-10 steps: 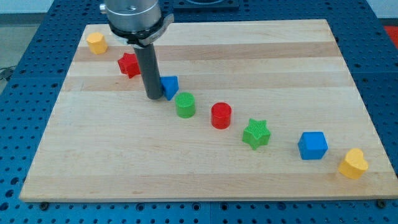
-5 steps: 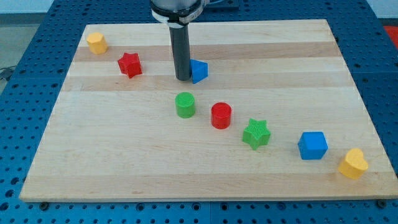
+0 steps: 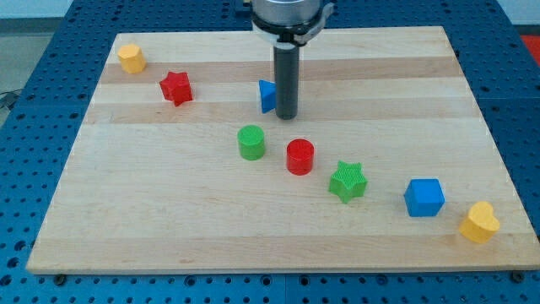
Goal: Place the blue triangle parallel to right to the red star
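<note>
Your tip point(image 3: 287, 116) stands on the bench point(image 3: 405, 101), touching the right side of the blue triangle point(image 3: 267, 96) and hiding part of it. There is no end effector that opens or shuts, just a plain rod holding nothing. The blue triangle sits to the right of the red star point(image 3: 175, 87), nearly level with it, maybe a little nearer. So the job looks almost done; a small nudge may be all that is left. There is lots of open room far and right, and the green round block point(image 3: 251, 142) and red round block point(image 3: 299, 157) sit nearer.
</note>
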